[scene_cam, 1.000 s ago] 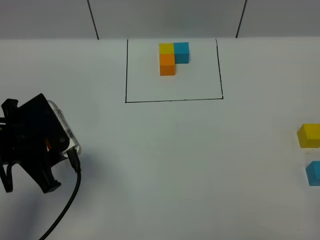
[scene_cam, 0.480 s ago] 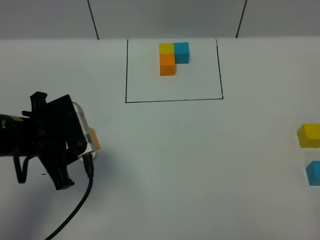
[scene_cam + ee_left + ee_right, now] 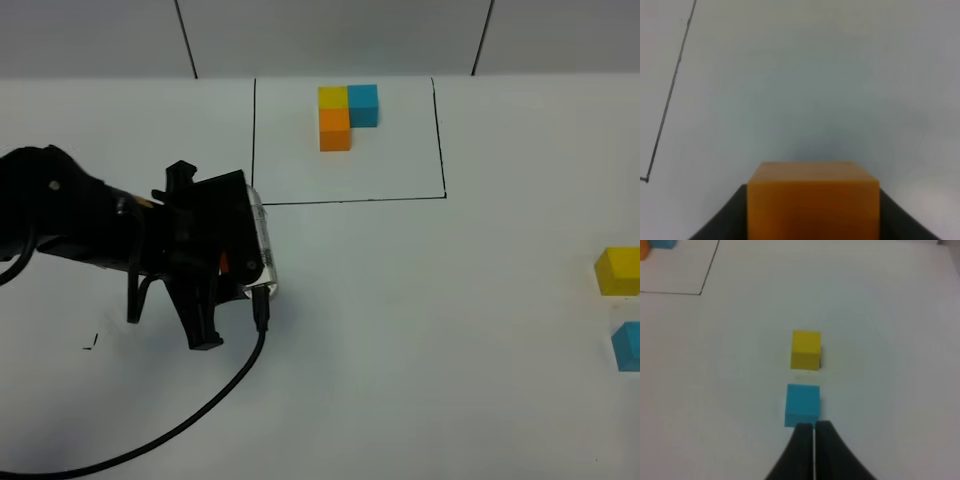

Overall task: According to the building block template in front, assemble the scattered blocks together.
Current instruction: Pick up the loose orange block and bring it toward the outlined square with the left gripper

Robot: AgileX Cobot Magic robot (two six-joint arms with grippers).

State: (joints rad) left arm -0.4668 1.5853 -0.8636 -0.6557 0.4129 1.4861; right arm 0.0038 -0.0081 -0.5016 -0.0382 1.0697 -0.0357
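The building block template, a yellow, light blue and orange L, sits inside the black drawn rectangle at the back. My left gripper is shut on the orange cube, just in front of the rectangle's near left corner; only a sliver of the cube shows in the exterior view. The yellow cube and the light blue cube lie at the far right edge. My right gripper is shut and empty, fingertips just short of the light blue cube, with the yellow cube beyond.
The left arm's black cable trails across the white table toward the front left. A small black mark is on the table at the left. Grey wall panels rise behind the table's back edge.
My left arm has carried the orange cube from the far left edge toward the right and back, to just below the rectangle's near left corner. The other cubes have not moved.
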